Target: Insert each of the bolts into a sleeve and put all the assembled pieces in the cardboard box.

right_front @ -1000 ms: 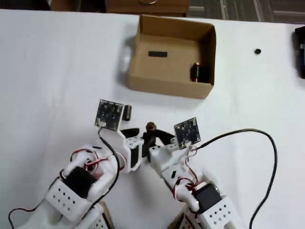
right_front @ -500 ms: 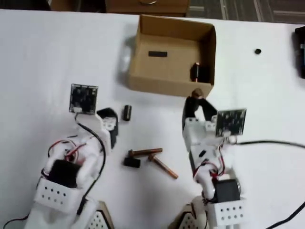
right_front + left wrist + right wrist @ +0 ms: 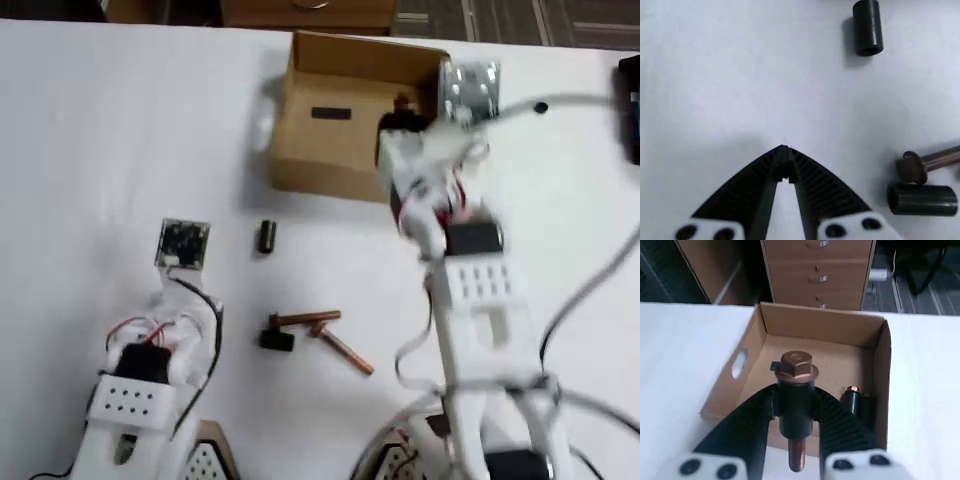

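Note:
My right gripper (image 3: 796, 412) is shut on an assembled piece (image 3: 796, 385), a copper bolt through a black sleeve, held upright above the near wall of the cardboard box (image 3: 875, 335). From above, that gripper (image 3: 400, 115) hangs over the box's right half (image 3: 300, 150). Another assembled piece (image 3: 856, 399) lies in the box's right corner. My left gripper (image 3: 783, 150) is shut and empty, low over the table. On the table lie a loose sleeve (image 3: 868, 27) (image 3: 266, 236), two copper bolts (image 3: 305, 319) (image 3: 343, 350) and a second sleeve (image 3: 277, 340) (image 3: 922, 199).
A black label (image 3: 330, 113) is stuck to the box floor. A small black item (image 3: 541, 107) lies to the right of the box and a dark object (image 3: 630, 95) sits at the table's right edge. Wooden drawers (image 3: 815, 270) stand beyond the table.
The two grippers were together at mid-table; the right one has carried the assembled piece away to above the box. The left arm has drawn back to the left and near side.

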You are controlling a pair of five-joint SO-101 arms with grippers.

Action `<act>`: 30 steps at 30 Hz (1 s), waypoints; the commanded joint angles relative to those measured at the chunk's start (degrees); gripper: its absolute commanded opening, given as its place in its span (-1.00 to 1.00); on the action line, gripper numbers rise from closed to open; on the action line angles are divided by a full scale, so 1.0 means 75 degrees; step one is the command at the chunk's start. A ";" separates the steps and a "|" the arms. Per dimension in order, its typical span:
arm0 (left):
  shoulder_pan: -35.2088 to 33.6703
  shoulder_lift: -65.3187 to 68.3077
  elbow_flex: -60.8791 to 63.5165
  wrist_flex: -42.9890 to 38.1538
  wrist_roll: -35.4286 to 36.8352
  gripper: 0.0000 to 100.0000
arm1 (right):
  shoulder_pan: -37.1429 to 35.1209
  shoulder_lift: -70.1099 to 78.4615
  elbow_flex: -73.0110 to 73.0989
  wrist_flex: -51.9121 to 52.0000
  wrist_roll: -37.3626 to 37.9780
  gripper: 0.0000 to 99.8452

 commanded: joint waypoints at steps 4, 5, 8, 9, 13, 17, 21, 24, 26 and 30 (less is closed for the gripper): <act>-0.0211 -0.0082 0.0252 -0.0832 -0.0047 -0.96 | 0.0076 0.2831 -0.3739 0.1483 0.0164 -0.96; -0.0188 -0.0082 0.0275 -0.0832 -0.0047 -0.96 | 0.0088 0.3218 -0.4173 0.1717 0.0375 -0.96; -0.0188 -0.0082 0.0275 -0.0832 -0.0035 -0.96 | 0.0299 0.4413 -0.5322 0.2092 0.0867 -0.96; -0.0188 -0.0082 0.0275 -0.0832 -0.0035 -0.96 | 0.0416 0.4777 -0.5685 0.2174 0.0914 -0.96; -0.0188 -0.0082 0.0275 -0.0832 -0.0035 -0.96 | 0.0744 0.6253 -0.7092 0.2678 0.0926 -0.96; -0.0188 -0.0082 0.0275 -0.0844 -0.0035 -0.96 | 0.0920 0.7590 -0.8311 0.3159 0.0926 -0.96; -0.0188 -0.0082 0.0275 -0.0844 -0.0012 -0.96 | 0.0815 0.8586 -0.9307 0.3511 0.0926 -0.96; -0.0188 -0.0082 0.0275 -0.0856 -0.0012 -0.96 | 0.0756 0.9219 -0.9799 0.3546 0.0926 -0.96; -0.0188 -0.0082 0.0311 -0.1020 -0.0012 -0.96 | 0.0721 0.9594 -0.9952 0.3546 0.0926 -0.96; -0.0188 -0.0082 0.0311 -0.1032 -0.0012 -0.96 | 0.0733 1.0227 -1.0186 0.3534 0.0926 -0.96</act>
